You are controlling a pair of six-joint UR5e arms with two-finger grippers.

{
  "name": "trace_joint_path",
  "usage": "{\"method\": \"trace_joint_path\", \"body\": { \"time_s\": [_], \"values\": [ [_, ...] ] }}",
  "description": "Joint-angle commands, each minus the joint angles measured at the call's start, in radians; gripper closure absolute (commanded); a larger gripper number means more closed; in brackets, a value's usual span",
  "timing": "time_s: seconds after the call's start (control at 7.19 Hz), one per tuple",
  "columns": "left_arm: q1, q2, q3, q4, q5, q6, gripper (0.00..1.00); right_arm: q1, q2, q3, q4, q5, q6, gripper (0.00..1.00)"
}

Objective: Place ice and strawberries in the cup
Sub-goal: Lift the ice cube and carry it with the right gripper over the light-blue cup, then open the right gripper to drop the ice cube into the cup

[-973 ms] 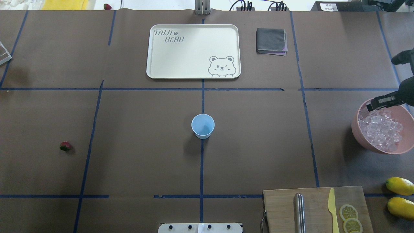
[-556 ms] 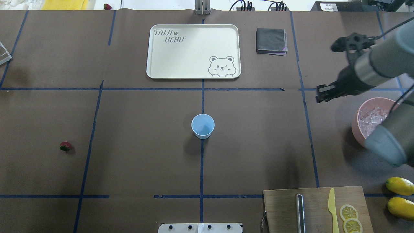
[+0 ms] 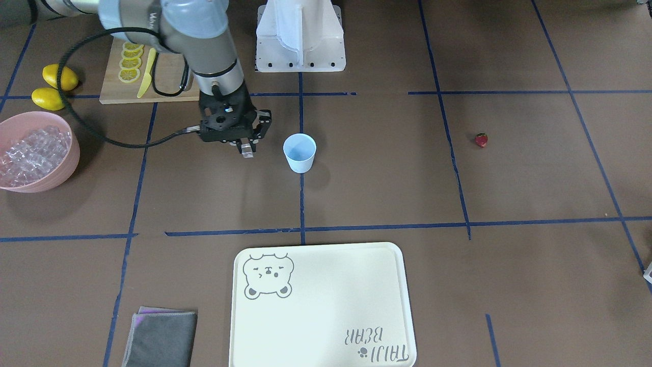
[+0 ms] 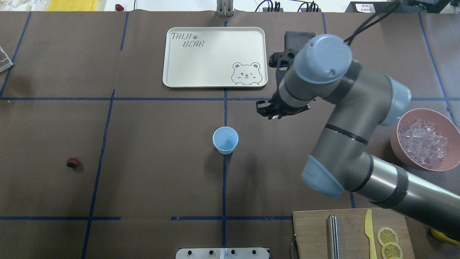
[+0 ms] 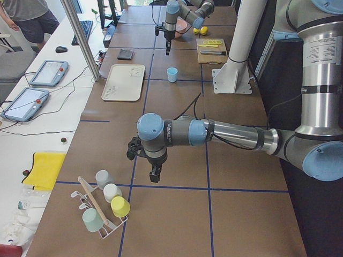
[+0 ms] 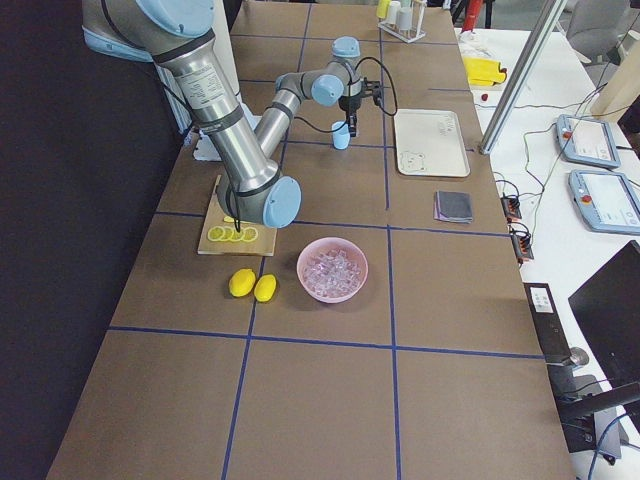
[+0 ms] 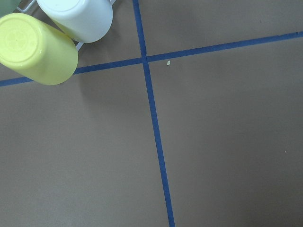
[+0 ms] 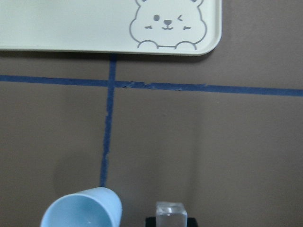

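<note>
The pale-blue cup (image 4: 225,140) stands upright at the table's middle, and also shows in the front view (image 3: 299,152) and the right wrist view (image 8: 83,210). My right gripper (image 3: 247,148) is shut on one clear ice cube (image 8: 171,213) and hangs above the table just to the robot's right of the cup, short of its rim. More ice (image 4: 423,143) fills the pink bowl (image 4: 398,133) at the right. The red strawberry (image 4: 72,162) lies alone far left. My left gripper (image 5: 154,175) shows only in the exterior left view; I cannot tell its state.
A cream bear tray (image 4: 215,57) and a folded grey cloth (image 3: 160,339) lie at the far side. A cutting board (image 4: 312,233) with lemon slices, a yellow knife and a metal tool is near right. Lemons (image 3: 60,76) lie beside it. Cups on a rack (image 7: 38,47) sit below the left wrist.
My right arm has swung from the pink ice bowl leftward across the table, and its gripper is now close beside the cup. The cup and strawberry have not moved.
</note>
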State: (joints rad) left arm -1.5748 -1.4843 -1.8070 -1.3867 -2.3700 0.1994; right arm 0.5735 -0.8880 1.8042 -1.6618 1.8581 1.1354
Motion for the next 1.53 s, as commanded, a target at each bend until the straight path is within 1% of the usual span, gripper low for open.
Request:
{"method": "trace_joint_path", "body": {
  "time_s": [0.0,0.14,0.42,0.56,0.69,0.83,1.39],
  "values": [
    [0.007,-0.001,0.0,0.0,0.0,0.0,0.0,-0.093,0.075,-0.041,-0.003,-0.074,0.085,1.0],
    [0.007,-0.001,0.0,0.0,0.0,0.0,0.0,-0.11,0.104,-0.081,-0.001,-0.089,0.108,1.0],
    [0.009,-0.001,0.0,0.0,0.0,0.0,0.0,-0.135,0.101,-0.094,-0.003,-0.124,0.109,1.0],
    [0.01,-0.001,0.0,0.0,0.0,0.0,0.0,-0.135,0.098,-0.095,-0.003,-0.128,0.107,0.99],
    [0.01,-0.001,0.0,0.0,0.0,0.0,0.0,-0.135,0.099,-0.104,-0.003,-0.128,0.107,0.7],
    [0.01,-0.001,0.0,0.0,0.0,0.0,0.0,-0.138,0.104,-0.108,-0.003,-0.154,0.107,0.01],
    [0.012,-0.001,0.0,0.0,0.0,0.0,0.0,-0.136,0.103,-0.103,-0.003,-0.148,0.096,0.01]
  ]
}}
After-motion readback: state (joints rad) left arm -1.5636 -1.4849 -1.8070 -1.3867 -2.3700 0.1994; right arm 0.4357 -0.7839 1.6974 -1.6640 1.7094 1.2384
